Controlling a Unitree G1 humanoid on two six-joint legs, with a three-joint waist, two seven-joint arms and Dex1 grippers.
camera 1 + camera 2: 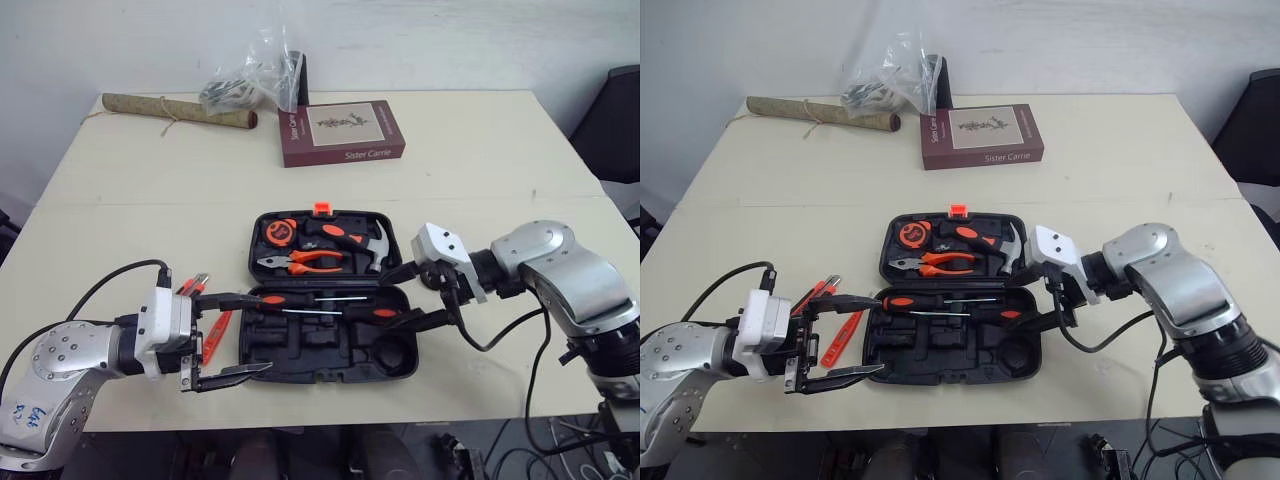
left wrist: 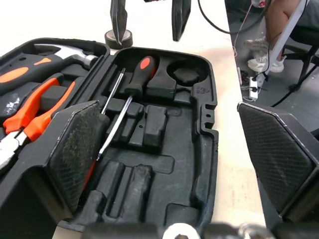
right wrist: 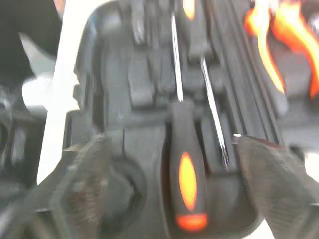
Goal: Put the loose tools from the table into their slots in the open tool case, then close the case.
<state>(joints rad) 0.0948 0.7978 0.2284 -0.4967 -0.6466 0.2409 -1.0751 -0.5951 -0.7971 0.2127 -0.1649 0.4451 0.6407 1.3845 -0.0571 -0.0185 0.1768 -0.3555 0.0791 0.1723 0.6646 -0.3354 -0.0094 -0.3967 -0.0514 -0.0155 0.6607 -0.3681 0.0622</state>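
Note:
The black tool case [image 1: 300,350] lies open mid-table. Its back half holds a tape measure [image 1: 279,233], orange pliers [image 1: 310,261] and a hammer [image 1: 375,245]. Two orange-and-black screwdrivers [image 1: 272,298] [image 3: 187,181] lie in the front half. Loose orange tools [image 1: 217,334] lie on the table just left of the case. My left gripper [image 1: 243,337] is open at the case's left end, with its fingers [image 2: 75,149] either side of the front-left corner. My right gripper [image 1: 414,295] is open at the case's right end, and its fingers [image 3: 84,189] straddle a screwdriver handle. A black tape roll [image 2: 118,36] sits beside it.
A maroon book [image 1: 343,132], a brown rolled bundle [image 1: 175,110] and a clear plastic bag [image 1: 255,78] lie at the back of the table. A dark chair [image 1: 618,120] stands off the right side. The case sits close to the table's front edge [image 1: 330,415].

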